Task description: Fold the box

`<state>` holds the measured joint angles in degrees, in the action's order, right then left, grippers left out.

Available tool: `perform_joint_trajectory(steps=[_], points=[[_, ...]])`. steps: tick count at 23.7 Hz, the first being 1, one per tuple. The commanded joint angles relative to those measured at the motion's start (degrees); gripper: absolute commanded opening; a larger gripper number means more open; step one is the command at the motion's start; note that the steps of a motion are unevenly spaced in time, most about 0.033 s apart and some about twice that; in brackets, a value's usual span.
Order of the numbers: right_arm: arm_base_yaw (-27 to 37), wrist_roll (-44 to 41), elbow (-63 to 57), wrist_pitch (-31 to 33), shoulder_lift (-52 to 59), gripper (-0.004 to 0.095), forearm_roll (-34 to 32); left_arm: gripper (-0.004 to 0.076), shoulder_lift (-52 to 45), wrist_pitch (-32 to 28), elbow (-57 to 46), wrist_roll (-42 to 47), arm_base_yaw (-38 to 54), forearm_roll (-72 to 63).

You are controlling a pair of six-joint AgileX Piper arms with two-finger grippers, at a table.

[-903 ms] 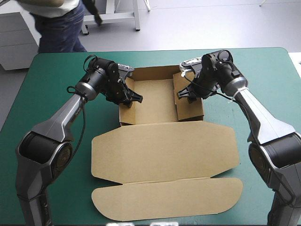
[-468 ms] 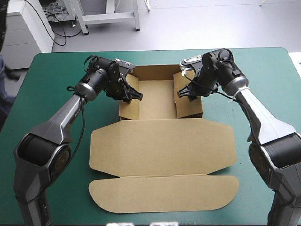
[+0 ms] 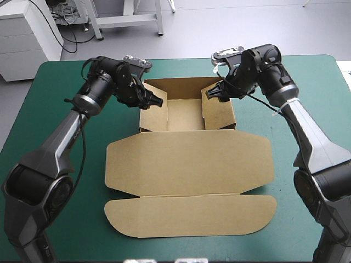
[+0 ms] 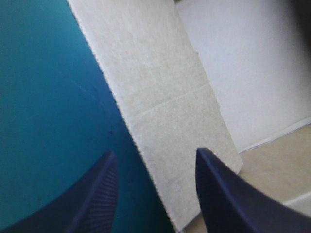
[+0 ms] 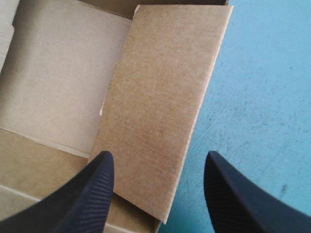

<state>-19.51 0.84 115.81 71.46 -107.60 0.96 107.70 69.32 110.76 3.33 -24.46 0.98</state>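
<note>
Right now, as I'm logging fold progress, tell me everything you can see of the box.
The box is one cut sheet of plain brown board lying on the teal-green cover. Its far part forms an open tray, with the back wall upright and the two side walls raised. The wide lid panel and its rounded tuck flap lie flat toward the table's near edge. The left tool and right tool, both open, each hover above a side wall. Neither touches it.
</note>
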Motion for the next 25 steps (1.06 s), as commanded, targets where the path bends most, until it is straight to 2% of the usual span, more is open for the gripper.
perform_joint_trajectory(steps=[1, 2, 5, 9, 15, 16, 17, 18, 19, 20, 21, 24, 25], points=[[-0.13, -0.19, 2.20, 0.26, 5.95, 0.0518, -0.07, 0.0349, -7.09, 3.04, 6.67, -0.81, -0.30, 1.49], [-0.13, -0.19, 2.20, 0.26, 6.41, 0.0518, -0.07, 0.0349, -7.91, 4.80, 8.08, -1.68, -0.30, 1.85], [-0.13, -0.34, 2.20, 0.26, 7.78, 0.0518, -0.13, 0.0348, -12.32, 4.68, 8.96, -4.15, -0.30, 0.40], [-0.13, -0.34, 2.20, -0.48, 6.94, 0.0518, -3.81, 0.0330, -17.45, 4.68, 6.91, -8.59, -0.30, -4.52], [-0.13, -0.34, 2.20, -1.51, 2.95, 0.0518, -6.59, 0.0236, -28.65, 4.51, -6.28, -11.63, -0.30, -5.85], [-0.13, -0.34, 2.20, -1.61, 0.89, 0.0518, -6.59, 0.0206, -33.56, 3.10, -13.76, -11.75, -0.30, -4.92], [-0.13, -0.34, 2.20, -1.90, 0.00, 0.0518, -6.59, 0.0194, -35.66, 2.01, -17.08, -11.75, -0.30, -4.28], [-0.13, -0.43, 2.20, -2.68, -2.30, 0.0518, -6.59, 0.0173, -41.30, -1.65, -25.89, -11.75, -0.30, -3.08], [-0.13, -0.43, 2.20, -2.87, -3.38, 0.0518, -6.49, 0.0165, -43.66, -3.85, -29.46, -11.75, -0.30, -2.99], [-0.13, -0.84, 2.20, -3.28, -5.38, 0.0516, -6.23, 0.0141, -49.64, -7.94, -38.97, -11.64, -0.30, -2.53], [-0.13, -0.84, 2.20, -3.40, -6.03, 0.0514, -5.93, 0.0129, -52.67, -9.50, -42.25, -11.53, -0.30, -2.53], [-0.13, -2.79, 2.20, -3.70, -8.85, 0.0507, -5.93, 0.0021, -66.63, -16.89, -59.63, -11.34, -0.30, -2.53], [-0.13, -2.79, 2.20, -3.70, -9.24, 0.0472, -5.93, -0.0008, -70.84, -18.86, -64.34, -10.72, -0.30, -2.53]])
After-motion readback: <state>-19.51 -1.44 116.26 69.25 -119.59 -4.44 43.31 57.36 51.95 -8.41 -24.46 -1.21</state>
